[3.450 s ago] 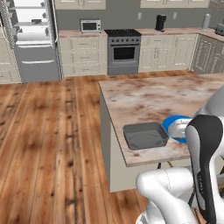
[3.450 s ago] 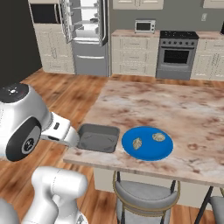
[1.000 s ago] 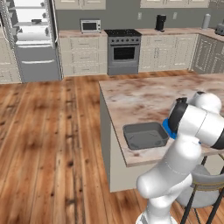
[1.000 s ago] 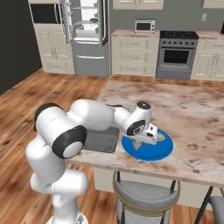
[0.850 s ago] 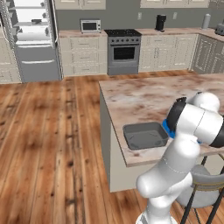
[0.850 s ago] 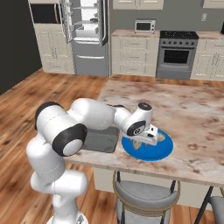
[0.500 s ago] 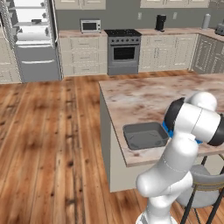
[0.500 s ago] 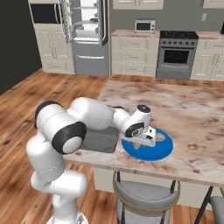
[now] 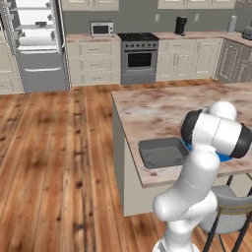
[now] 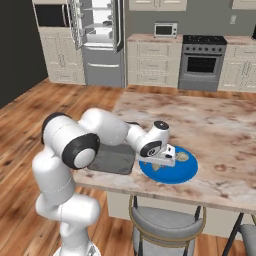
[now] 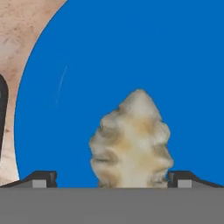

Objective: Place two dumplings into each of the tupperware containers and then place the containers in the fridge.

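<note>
A pale speckled dumpling [image 11: 131, 144] lies on the round blue plate [image 11: 109, 52], right between my open gripper's [image 11: 113, 178] two dark fingertips [image 11: 40, 177], which stand wide on either side of it without touching. From the right base view my gripper [image 10: 158, 161] hangs low over the blue plate [image 10: 172, 172], and another dumpling [image 10: 182, 156] lies just right of the hand. A dark grey tupperware container [image 9: 162, 151] sits left of the plate near the island's front edge, partly behind my arm [image 10: 112, 159]. The fridge [image 10: 100, 42] stands open across the room.
The plate and container rest on a marble island counter [image 10: 220, 130] with a grey stool [image 10: 165, 220] tucked under its near edge. A steel oven [image 9: 139, 59] and microwave [image 9: 101, 29] line the back wall. Wooden floor [image 9: 54, 147] runs between island and fridge [image 9: 34, 44].
My hand has sunk lower onto the blue plate and drifted slightly left, the elbow rising a little. The jaws have stayed wide. Plate, dumplings and container have not moved.
</note>
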